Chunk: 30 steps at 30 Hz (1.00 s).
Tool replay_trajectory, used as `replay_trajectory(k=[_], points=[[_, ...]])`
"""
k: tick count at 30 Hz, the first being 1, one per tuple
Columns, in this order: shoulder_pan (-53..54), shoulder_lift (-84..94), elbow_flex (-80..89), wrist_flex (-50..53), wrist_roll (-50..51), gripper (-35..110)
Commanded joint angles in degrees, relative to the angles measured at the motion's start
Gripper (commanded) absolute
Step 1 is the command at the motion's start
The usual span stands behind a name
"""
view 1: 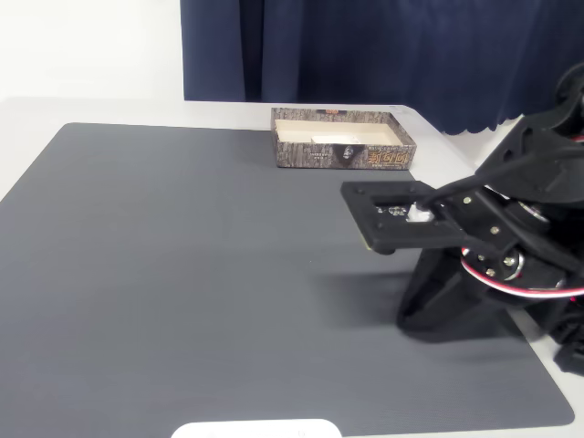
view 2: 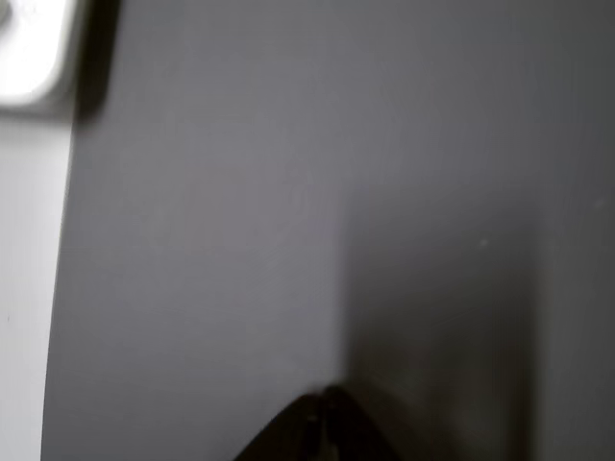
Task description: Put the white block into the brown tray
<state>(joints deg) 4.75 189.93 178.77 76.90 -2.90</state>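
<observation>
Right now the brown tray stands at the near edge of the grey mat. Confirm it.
Not right. The brown tray stands at the far edge of the grey mat, in front of the blue curtain. The fixed view shows it.

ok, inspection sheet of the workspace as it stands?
Surface: dark grey mat on a pale table, flat.
Job's things: brown tray at the mat's far edge, upright; a paler oblong inside it may be the white block, too small to confirm.
Clutter: white rounded plate at the mat's near edge.
Grippers: gripper, a dark blurred tip over bare mat in the wrist view; open or shut cannot be told, nothing seen in it.
Cables: red, white and black wires looped at the black arm.
Surroundings: dark blue curtain, white wall.
</observation>
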Motion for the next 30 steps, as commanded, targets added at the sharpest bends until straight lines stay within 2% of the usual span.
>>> replay_trajectory(k=[1,8,30], points=[[0.3,-0.1,-0.4,1.7,-0.7,0],[1.5,-0.1,-0.4,6.9,-0.6,0],[4.6,-0.1,-0.4,6.9,-0.3,0]])
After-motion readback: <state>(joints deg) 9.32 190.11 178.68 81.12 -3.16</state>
